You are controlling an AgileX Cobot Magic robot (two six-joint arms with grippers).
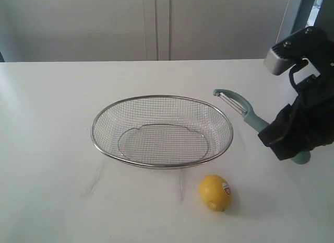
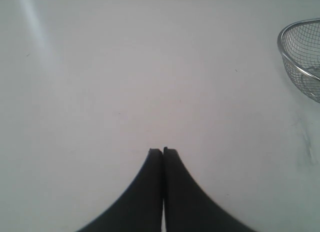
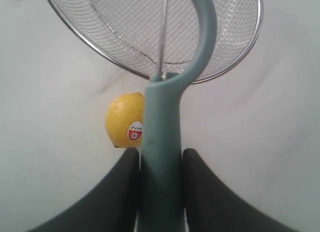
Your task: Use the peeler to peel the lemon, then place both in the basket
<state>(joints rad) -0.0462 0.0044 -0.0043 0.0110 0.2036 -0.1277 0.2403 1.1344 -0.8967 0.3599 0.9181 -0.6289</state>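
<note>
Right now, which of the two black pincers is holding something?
The right pincer: it grips the slim pale teal-green plastic peeler by its handle. The left pincer is shut on nothing.

The lemon (image 1: 214,192) is yellow with a red-and-white sticker (image 1: 226,188), the peeler (image 1: 249,115) teal-green, the basket (image 1: 162,96) silver mesh.

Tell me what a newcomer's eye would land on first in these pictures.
The bright yellow lemon stands out on the white table, just in front of the basket, its red-and-white sticker showing. The wide wire-mesh basket sits empty in the middle of the table. To its right, the right gripper clamps the teal peeler by its handle, blade end toward the basket.
</note>
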